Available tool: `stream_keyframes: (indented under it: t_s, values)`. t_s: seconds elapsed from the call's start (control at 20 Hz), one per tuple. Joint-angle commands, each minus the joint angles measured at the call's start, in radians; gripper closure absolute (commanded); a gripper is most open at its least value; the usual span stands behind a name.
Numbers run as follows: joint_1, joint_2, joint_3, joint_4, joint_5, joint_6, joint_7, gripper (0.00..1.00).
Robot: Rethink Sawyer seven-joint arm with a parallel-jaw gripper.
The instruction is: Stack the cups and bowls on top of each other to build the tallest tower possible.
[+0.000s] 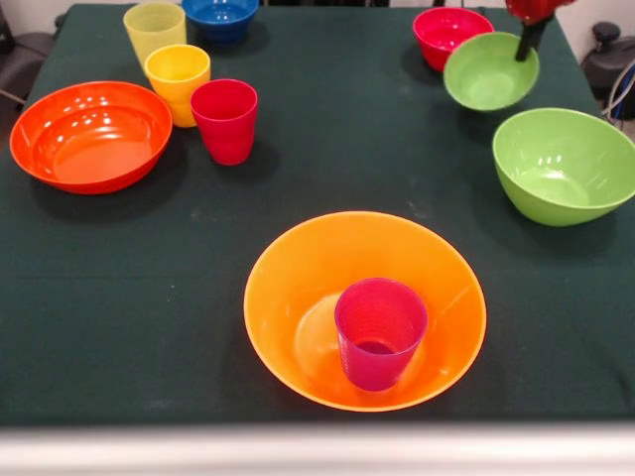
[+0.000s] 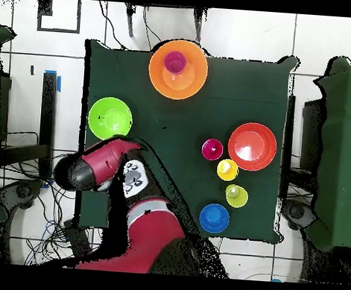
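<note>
The end effector (image 1: 523,48) gripped the rim of the small green bowl (image 1: 490,71), tilted above the table (image 1: 337,149) between the red-pink bowl (image 1: 451,35) and the large green bowl (image 1: 564,165), while the purple cup (image 1: 380,331) stood upright inside the large yellow-orange bowl (image 1: 298,288) well apart.

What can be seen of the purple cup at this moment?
The purple cup is a translucent, magenta-purple plastic tumbler with fine horizontal ribs. It stands upright, mouth up and empty, inside the large yellow-orange bowl, on the bowl's floor a little off centre. Nothing else touches it.
</note>
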Motion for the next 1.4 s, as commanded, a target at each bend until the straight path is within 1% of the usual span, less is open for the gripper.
stream_keyframes:
  t_s: [0.05,0.2,0.35,0.55,0.8,0.9,1.0,1.1,1.15,1.4]
  values:
    - [0.037,-0.015,-0.261,-0.185,-0.108,0.175,0.193,1.0]
    - [0.049,-0.019,-0.28,-0.188,-0.1,0.18,0.183,1.0]
    - [0.055,-0.043,-0.295,-0.165,-0.078,0.182,0.163,1.0]
    - [0.059,-0.053,-0.312,-0.145,-0.055,0.156,0.151,1.0]
    - [0.071,-0.072,-0.336,-0.13,-0.041,0.148,0.133,1.0]
    - [0.071,-0.079,-0.341,-0.121,-0.037,0.13,0.127,1.0]
    - [0.073,-0.088,-0.347,-0.113,-0.042,0.089,0.13,1.0]
    - [0.08,-0.106,-0.351,-0.103,-0.043,0.006,0.161,1.0]
    - [0.077,-0.111,-0.345,-0.097,-0.04,0.005,0.149,1.0]
    - [0.022,-0.142,-0.282,-0.038,0.007,-0.215,0.168,1.0]
